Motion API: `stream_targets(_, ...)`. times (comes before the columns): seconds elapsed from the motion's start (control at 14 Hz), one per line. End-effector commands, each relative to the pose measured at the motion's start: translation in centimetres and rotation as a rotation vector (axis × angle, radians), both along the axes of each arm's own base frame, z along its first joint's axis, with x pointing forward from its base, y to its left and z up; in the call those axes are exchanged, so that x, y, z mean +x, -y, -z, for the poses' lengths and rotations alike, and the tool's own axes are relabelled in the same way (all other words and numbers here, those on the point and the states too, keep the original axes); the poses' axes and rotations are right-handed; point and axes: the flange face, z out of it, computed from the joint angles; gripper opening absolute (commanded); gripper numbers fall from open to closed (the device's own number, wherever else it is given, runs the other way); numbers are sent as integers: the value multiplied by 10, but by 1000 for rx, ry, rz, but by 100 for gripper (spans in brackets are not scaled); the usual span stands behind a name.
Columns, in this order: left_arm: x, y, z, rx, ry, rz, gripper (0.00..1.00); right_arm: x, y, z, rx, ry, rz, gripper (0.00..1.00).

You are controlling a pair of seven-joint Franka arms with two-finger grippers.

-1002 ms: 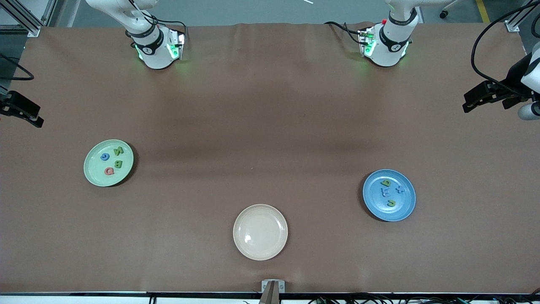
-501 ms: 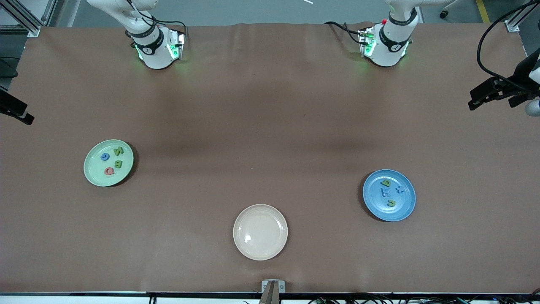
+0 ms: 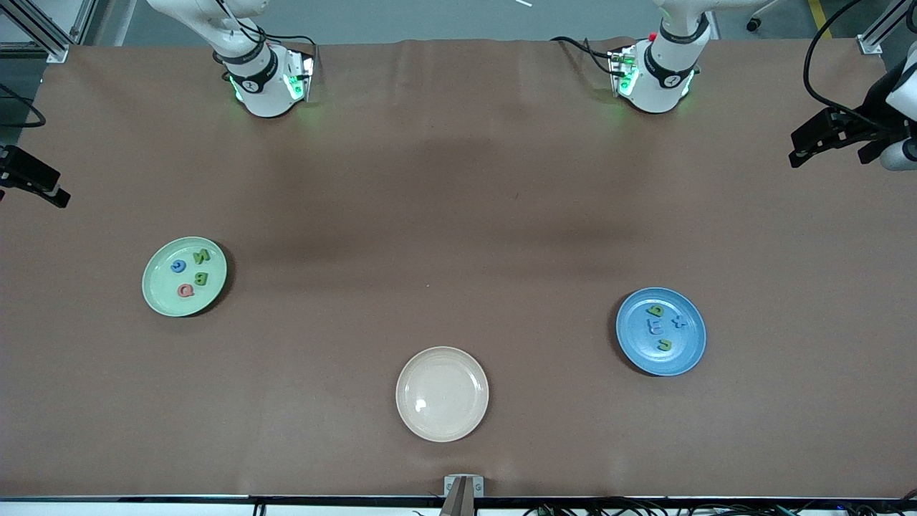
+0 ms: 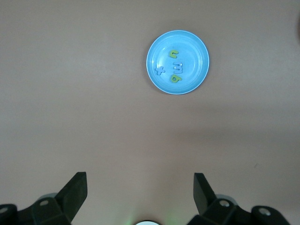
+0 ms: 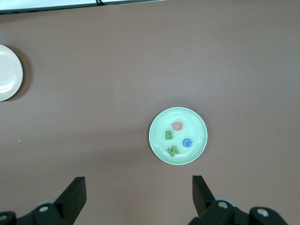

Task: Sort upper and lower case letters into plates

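Observation:
The pale green plate (image 3: 160,295) (image 5: 159,123) lies toward the right arm's end and holds several letters: a pink Q (image 3: 185,290) (image 5: 177,125), a green B (image 3: 201,279), a green N (image 3: 201,256) and a blue G (image 3: 178,266). The blue plate (image 3: 693,351) (image 4: 154,49), toward the left arm's end, carries two green letters (image 3: 655,311) (image 4: 174,54) and two blue ones (image 3: 655,327) (image 4: 179,69). My left gripper (image 3: 827,137) (image 4: 140,190) hangs open and empty over the table edge at its own end. My right gripper (image 3: 32,180) (image 5: 139,192), also open and empty, is over the edge at its end.
A cream-beige plate (image 3: 442,393) (image 5: 7,72) with nothing on it lies nearest the front camera, between the two other plates. Brown cloth covers the table. The arm bases (image 3: 265,82) (image 3: 655,75) stand along the back edge.
Both grippers have shifted slightly at the table's ends, the left one toward the bases' side. Plates and letters have not moved.

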Motion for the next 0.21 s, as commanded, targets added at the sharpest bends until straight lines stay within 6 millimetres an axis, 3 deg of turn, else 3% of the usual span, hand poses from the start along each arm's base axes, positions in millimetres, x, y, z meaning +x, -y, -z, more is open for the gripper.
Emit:
stream_targets(0.0,-3,-2,-1,-16,12,41,100,-10,-4,0,-14,7,-8,100)
stream_targets(0.14,-2,-3,-5,-15,21,41,100,-12,-4,1,-24,3,-9,100)
